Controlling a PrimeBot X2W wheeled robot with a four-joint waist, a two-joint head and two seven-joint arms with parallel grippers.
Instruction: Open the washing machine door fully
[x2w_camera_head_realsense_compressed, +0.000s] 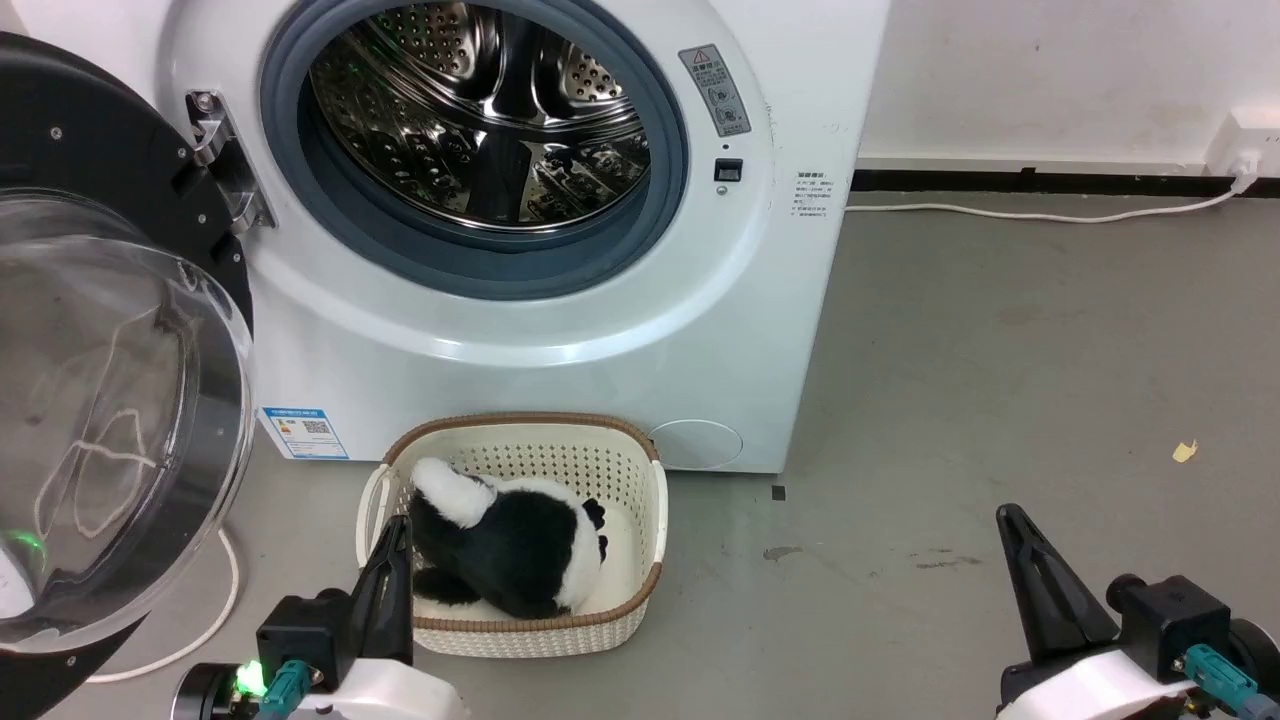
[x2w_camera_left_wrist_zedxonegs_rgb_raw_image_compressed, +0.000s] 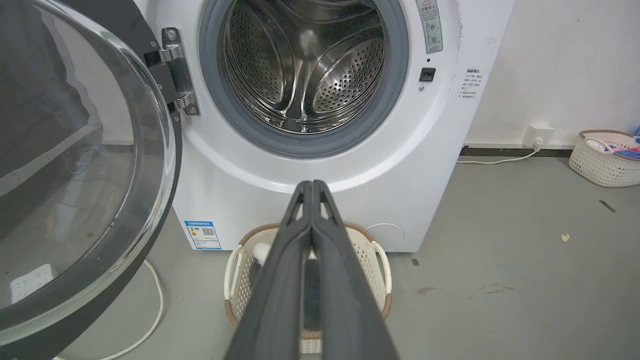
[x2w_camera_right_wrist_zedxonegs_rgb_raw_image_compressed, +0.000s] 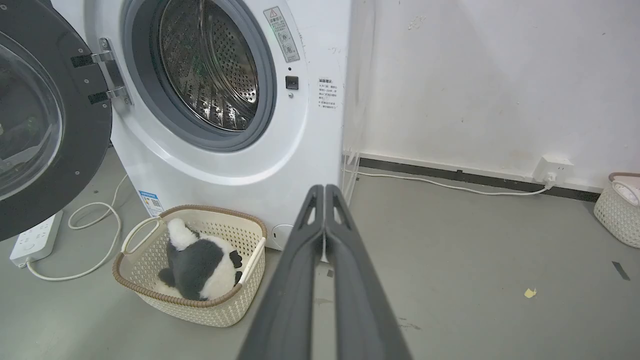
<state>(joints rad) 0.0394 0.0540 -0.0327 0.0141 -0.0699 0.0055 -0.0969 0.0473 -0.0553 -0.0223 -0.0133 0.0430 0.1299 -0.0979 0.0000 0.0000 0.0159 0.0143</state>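
**Door swung wide at frame left; both claws closed and empty**

- The large round glossy black washing machine door (x2w_camera_head_realsense_compressed: 110, 380) with its bulging clear glass bowl fills the left edge of the head view. It hangs off the metal hinge (x2w_camera_head_realsense_compressed: 225, 160) at upper left. It is well clear of the grey-rimmed steel drum opening (x2w_camera_head_realsense_compressed: 480, 110) at top centre. It looks at or near full swing, though I cannot tell whether any travel is left.
- Left gripper (x2w_camera_head_realsense_compressed: 398, 530) sits at lower left, over the near rim of the cream woven plastic basket (x2w_camera_head_realsense_compressed: 640, 470) that holds a black-and-white plush toy (x2w_camera_head_realsense_compressed: 510, 540). Its wrist view shows the fingers pressed together on nothing, apart from the door (x2w_camera_left_wrist_zedxonegs_rgb_raw_image_compressed: 75, 175).
- Right gripper (x2w_camera_head_realsense_compressed: 1012, 520) sits at lower right above bare grey floor, likewise closed and empty in its wrist view (x2w_camera_right_wrist_zedxonegs_rgb_raw_image_compressed: 325, 189).

Handling, as judged:
- The door is probably heavy and rigid, and moves only in an arc about the hinge.
- The glass dome is smooth, convex and breakable, so it makes a poor grip.
- The glossy ring is likely slick.
- Best purchase is the black ring on the side far from the hinge. A flat push with closed fingers gives the most leverage there.
- In the right wrist view the door (x2w_camera_right_wrist_zedxonegs_rgb_raw_image_compressed: 45, 125) shows that ring at far left.
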